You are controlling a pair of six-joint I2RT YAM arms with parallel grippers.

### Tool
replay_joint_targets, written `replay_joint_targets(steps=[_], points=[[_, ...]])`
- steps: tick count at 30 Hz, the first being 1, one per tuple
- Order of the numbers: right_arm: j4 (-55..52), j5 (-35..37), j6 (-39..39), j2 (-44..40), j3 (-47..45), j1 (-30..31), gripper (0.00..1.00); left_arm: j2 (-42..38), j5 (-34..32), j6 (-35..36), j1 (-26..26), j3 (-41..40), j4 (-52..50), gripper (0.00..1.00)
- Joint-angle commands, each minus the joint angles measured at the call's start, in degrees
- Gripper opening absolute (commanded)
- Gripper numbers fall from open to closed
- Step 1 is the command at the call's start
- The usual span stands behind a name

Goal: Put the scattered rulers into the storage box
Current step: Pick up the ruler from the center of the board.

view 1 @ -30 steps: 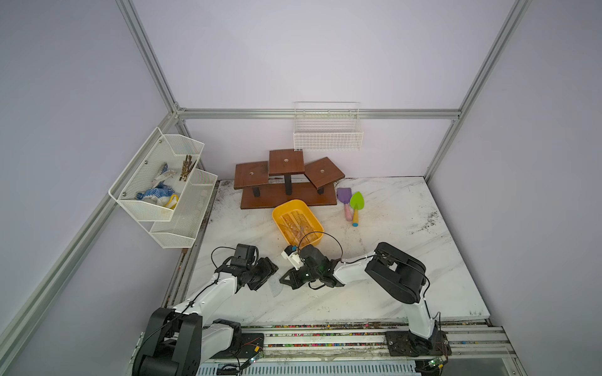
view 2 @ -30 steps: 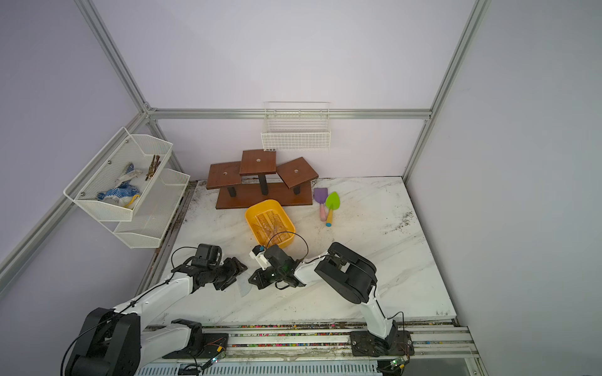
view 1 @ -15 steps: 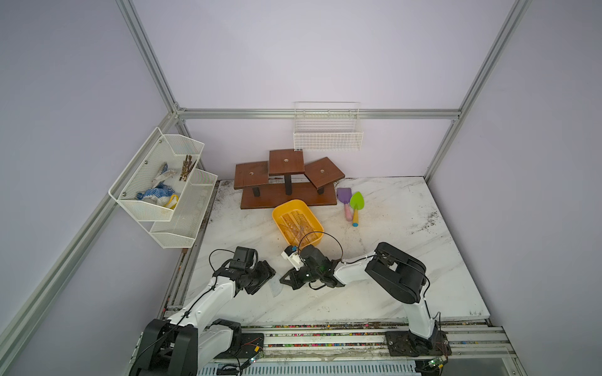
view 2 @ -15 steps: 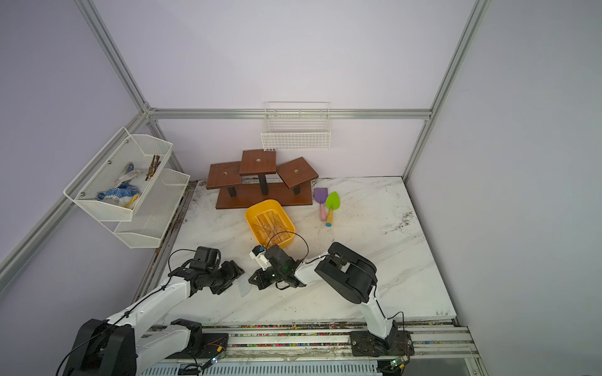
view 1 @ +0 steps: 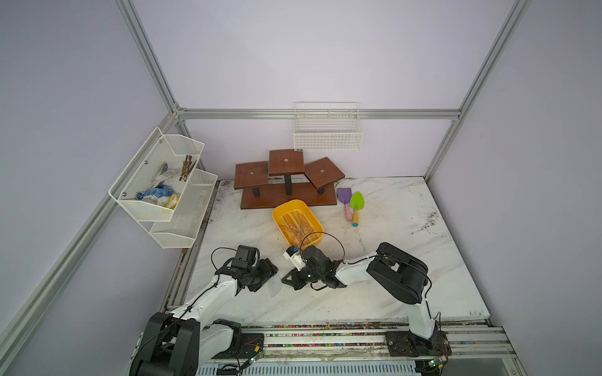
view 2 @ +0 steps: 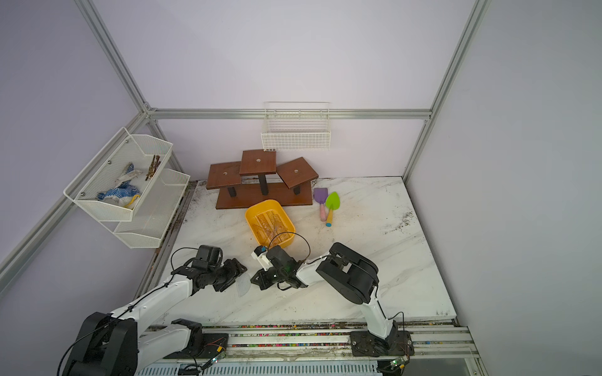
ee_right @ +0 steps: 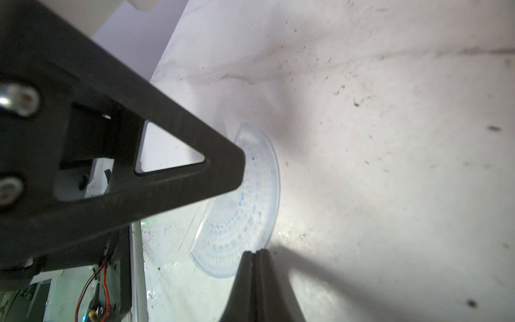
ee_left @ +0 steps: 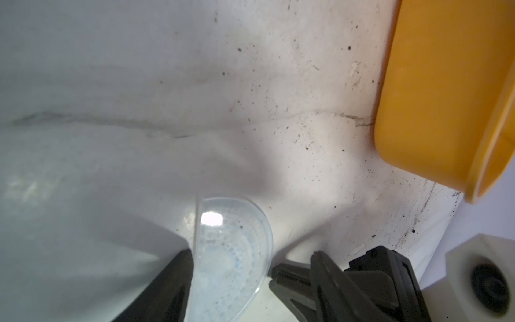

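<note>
Left wrist view | protractor (ee_left: 231, 259) blurred, partly cut off | left tool (view 1: 268, 278) wide, second finger unclear | right tool (ee_right: 255, 254) pinched closed

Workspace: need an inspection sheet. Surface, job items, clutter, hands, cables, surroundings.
Surface: white marble tabletop, scattered dirt specks.
Job's things: yellow storage box holds several rulers; bluish protractor is on the table between the hands.
Clutter: purple shovel, green shovel and brown wooden stand, toward the back of the table.
Hands: left hand open, one finger at the protractor's straight edge; right hand shut, tips at its curved edge.
Cables: black cable loop above the right wrist.
Surroundings: white wire basket on the back wall; white mesh shelves on the left wall.
</note>
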Motion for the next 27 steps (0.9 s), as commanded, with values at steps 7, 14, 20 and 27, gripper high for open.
replay_joint_targets(steps=[7,14,20,27], points=[[-5.9,1.3,0.1,3.4,-0.2,-0.2,0.02,4.2,0.5,-1.1,-2.5,-3.6,1.1,0.70],[-2.3,-0.7,2.6,0.9,-0.8,-1.3,0.02,-0.4,-4.5,0.0,-2.2,-1.7,-6.5,0.70],[0.2,-1.7,4.5,-1.7,-0.2,-1.3,0.02,-0.8,-4.7,1.7,-0.4,-1.2,-7.9,0.70],[-0.5,-1.8,4.5,-1.0,1.8,-1.0,0.02,-1.3,-3.3,3.1,0.7,-1.3,-8.0,0.74]])
